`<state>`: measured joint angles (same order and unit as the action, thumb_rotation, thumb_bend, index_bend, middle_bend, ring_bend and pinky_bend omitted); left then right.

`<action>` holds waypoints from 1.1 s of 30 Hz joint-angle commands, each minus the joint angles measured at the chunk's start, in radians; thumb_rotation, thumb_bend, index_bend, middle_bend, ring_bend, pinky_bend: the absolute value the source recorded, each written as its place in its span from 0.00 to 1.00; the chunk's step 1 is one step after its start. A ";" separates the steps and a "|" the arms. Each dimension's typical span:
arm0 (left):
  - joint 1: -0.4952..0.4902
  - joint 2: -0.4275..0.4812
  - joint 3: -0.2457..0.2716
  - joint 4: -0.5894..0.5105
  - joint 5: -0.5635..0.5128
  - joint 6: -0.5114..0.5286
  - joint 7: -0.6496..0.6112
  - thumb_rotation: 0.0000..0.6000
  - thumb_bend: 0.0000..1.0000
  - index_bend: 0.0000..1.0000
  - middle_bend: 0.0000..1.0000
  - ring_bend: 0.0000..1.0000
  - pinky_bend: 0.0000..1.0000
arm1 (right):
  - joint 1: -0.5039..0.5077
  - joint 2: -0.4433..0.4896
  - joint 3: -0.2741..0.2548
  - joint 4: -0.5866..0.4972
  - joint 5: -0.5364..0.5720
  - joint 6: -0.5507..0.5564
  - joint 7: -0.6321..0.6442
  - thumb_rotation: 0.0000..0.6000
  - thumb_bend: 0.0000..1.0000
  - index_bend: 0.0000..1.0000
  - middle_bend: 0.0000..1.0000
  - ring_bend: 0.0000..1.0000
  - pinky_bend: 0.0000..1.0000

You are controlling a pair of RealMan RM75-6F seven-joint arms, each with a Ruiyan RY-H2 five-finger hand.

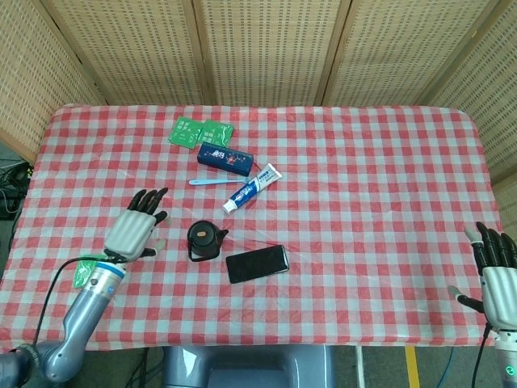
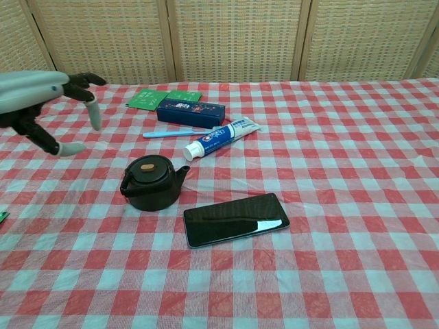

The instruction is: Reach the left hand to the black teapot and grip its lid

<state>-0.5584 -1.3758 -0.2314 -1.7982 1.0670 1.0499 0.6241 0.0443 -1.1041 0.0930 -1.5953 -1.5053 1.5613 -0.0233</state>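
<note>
The head view looked steeply down on the whole red-and-white checked table [image 1: 363, 202]; the chest view sat lower and nearer, facing its far edge, sharing the table's middle.

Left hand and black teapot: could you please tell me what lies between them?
Nothing does. In the head view only bare checkered tablecloth separates the open left hand from the black teapot.

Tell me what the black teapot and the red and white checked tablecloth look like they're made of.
The black teapot looks like cast iron or dark ceramic: matte with no glare, and a tan knob on its lid. The red and white checked tablecloth looks like thin woven fabric, finely creased and unshiny.
</note>
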 commanded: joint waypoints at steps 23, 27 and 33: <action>-0.209 -0.233 0.007 0.179 -0.298 -0.001 0.100 1.00 0.33 0.47 0.00 0.00 0.00 | 0.006 0.011 0.005 0.006 0.015 -0.022 0.040 1.00 0.00 0.01 0.00 0.00 0.00; -0.214 -0.236 0.011 0.187 -0.301 -0.001 0.096 1.00 0.34 0.47 0.00 0.00 0.00 | 0.006 0.011 0.004 0.006 0.014 -0.024 0.042 1.00 0.00 0.01 0.00 0.00 0.00; -0.225 -0.248 0.022 0.207 -0.311 -0.006 0.090 1.00 0.34 0.47 0.00 0.00 0.00 | 0.006 0.012 0.004 0.004 0.016 -0.025 0.039 1.00 0.00 0.01 0.00 0.00 0.00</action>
<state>-0.7815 -1.6208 -0.2118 -1.5947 0.7587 1.0443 0.7141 0.0504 -1.0918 0.0972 -1.5914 -1.4897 1.5364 0.0157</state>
